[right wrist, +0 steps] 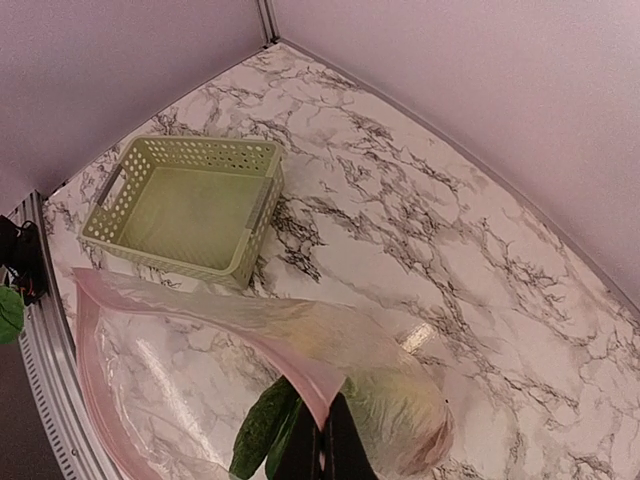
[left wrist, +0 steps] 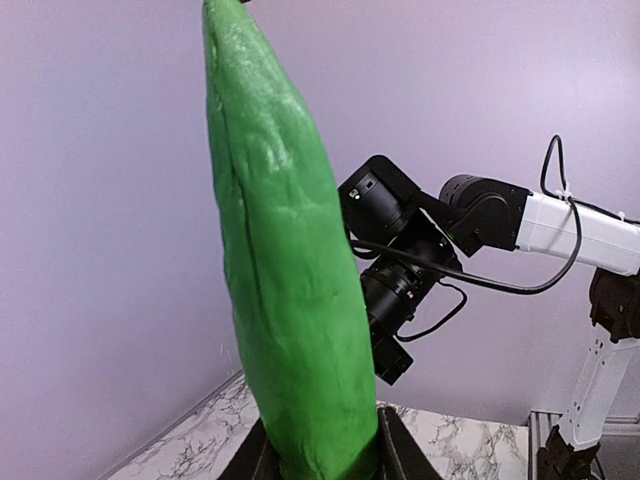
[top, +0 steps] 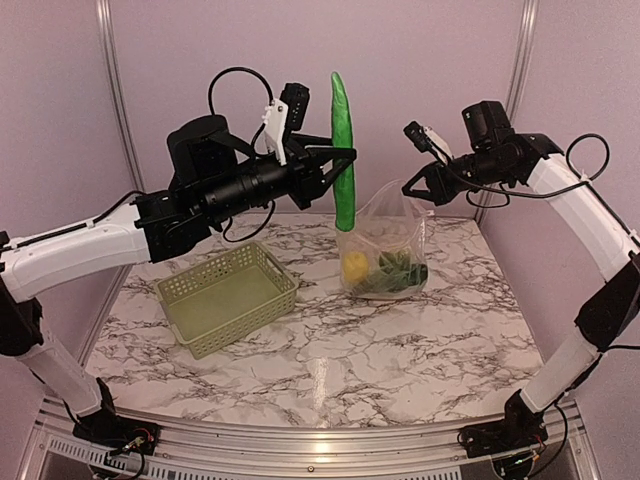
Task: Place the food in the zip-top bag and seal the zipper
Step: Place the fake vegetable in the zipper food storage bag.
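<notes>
My left gripper (top: 341,160) is shut on a long green cucumber (top: 343,150) and holds it upright, high above the table, its lower end not yet over the bag's mouth. In the left wrist view the cucumber (left wrist: 285,270) fills the middle between my fingers (left wrist: 400,450). My right gripper (top: 418,192) is shut on the pinkish zipper strip (right wrist: 300,375) of the clear zip-top bag (top: 385,250) and holds the mouth up and open. Inside the bag lie a yellow lemon (top: 354,266) and leafy green bok choy (top: 392,270). In the right wrist view a dark green leaf (right wrist: 262,425) shows in the bag.
A light green perforated basket (top: 228,297) stands on the marble table (top: 400,340) to the left of the bag, with nothing visible in it; it also shows in the right wrist view (right wrist: 185,205). Pale walls and metal frame posts close in the back.
</notes>
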Action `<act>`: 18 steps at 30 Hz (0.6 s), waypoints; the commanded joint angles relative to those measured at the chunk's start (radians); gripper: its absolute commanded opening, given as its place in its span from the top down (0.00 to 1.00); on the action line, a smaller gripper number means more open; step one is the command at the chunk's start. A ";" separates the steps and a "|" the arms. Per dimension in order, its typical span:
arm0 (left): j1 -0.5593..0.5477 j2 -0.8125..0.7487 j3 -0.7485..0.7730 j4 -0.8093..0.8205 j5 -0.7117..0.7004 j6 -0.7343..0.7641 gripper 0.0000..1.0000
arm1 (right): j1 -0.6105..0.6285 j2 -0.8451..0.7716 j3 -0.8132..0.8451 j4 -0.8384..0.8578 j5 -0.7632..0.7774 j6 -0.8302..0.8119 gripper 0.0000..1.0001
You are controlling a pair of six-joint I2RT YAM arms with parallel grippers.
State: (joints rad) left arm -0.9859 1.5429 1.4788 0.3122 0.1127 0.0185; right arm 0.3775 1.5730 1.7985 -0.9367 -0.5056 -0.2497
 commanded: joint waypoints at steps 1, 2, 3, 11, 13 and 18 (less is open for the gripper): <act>-0.058 0.118 0.024 0.279 -0.071 0.045 0.95 | 0.006 -0.004 0.042 0.020 -0.057 0.026 1.00; -0.068 0.151 0.030 0.314 -0.095 0.056 0.94 | 0.006 -0.005 0.039 0.020 -0.063 0.028 1.00; -0.077 0.178 0.036 0.347 -0.120 0.070 0.94 | 0.006 -0.004 0.038 0.021 -0.069 0.031 1.00; -0.118 0.384 0.113 0.524 -0.412 0.227 0.82 | 0.006 -0.020 0.024 0.022 -0.093 0.041 1.00; -0.119 0.430 0.120 0.550 -0.462 0.240 0.71 | 0.003 -0.024 0.025 0.022 -0.095 0.041 1.00; -0.119 0.470 0.162 0.479 -0.523 0.238 0.38 | -0.011 -0.028 0.023 0.023 -0.102 0.044 1.00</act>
State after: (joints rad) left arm -1.1019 1.9972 1.5822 0.7685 -0.3069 0.2298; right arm 0.3759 1.5726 1.7985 -0.9371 -0.5762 -0.2138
